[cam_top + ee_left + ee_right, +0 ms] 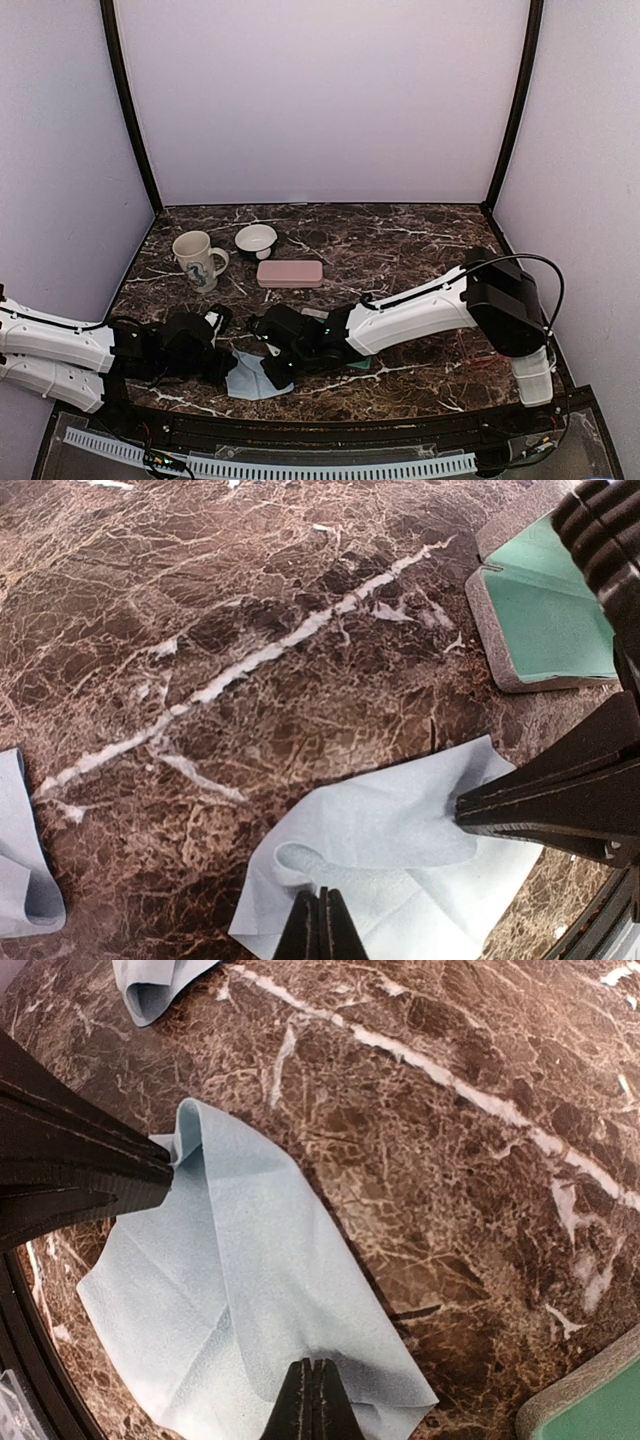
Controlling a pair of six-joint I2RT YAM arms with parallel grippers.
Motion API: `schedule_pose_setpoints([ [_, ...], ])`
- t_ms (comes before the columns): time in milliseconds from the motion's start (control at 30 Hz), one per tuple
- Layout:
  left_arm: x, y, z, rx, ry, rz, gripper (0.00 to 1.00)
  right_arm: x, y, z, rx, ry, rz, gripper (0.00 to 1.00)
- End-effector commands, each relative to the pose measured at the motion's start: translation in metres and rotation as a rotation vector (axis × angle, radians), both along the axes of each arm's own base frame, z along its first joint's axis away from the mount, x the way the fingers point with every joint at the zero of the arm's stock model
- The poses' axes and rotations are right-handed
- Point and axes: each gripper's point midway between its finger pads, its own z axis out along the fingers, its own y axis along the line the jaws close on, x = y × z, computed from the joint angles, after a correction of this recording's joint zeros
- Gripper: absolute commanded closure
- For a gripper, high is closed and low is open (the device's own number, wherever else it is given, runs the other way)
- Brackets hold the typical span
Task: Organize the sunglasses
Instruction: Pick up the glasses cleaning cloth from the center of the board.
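Black and pressed tight together, the left gripper (320, 930) pinches one edge of a blue cloth (240, 1290). The right gripper (313, 1405) is closed on the same cloth at another edge, so both arms hold it at once, close to the near edge of the table (400, 240). The cloth is partly lifted and creased between the two pinches, and its long side runs from one gripper to the other.

Just to the right of the cloth, under the right arm, lies an open case (545, 610) with a green lining. The part of the lining that shows is bare; the rest is hidden by the arm. The right arm is nearer to this case, so carrying the cloth there would probably fall to it, with the left letting go first. A second cloth (25, 865) lies bunched to the left, apart from the first.

The sunglasses show in none of the views. They may be under the arms or in a case, and I cannot tell which.

Toward the far left corner stand a mug (198, 260) and a small bowl (256, 240). What either holds cannot be made out. Beside them lies a pink case (290, 273), shut, with its long axis along the far edge.
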Motion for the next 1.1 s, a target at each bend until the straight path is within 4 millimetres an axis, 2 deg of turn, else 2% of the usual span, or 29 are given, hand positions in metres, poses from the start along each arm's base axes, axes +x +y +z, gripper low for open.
schedule_pose_setpoints([
  [0, 0.000, -0.002, 0.002, -0.005, -0.007, -0.024, 1.00, 0.000, -0.003, 0.016, 0.051, 0.048, 0.000, 1.00],
  [300, 0.001, -0.009, 0.009, -0.014, -0.035, -0.072, 1.00, 0.008, -0.009, 0.019, 0.075, 0.093, -0.006, 1.00],
  [567, 0.002, -0.018, 0.018, -0.021, -0.075, -0.136, 1.00, 0.017, -0.014, 0.031, 0.105, 0.119, -0.014, 1.00],
  [1067, -0.001, -0.026, 0.018, -0.036, -0.078, -0.191, 1.00, 0.017, -0.020, 0.034, 0.140, 0.163, -0.010, 1.00],
])
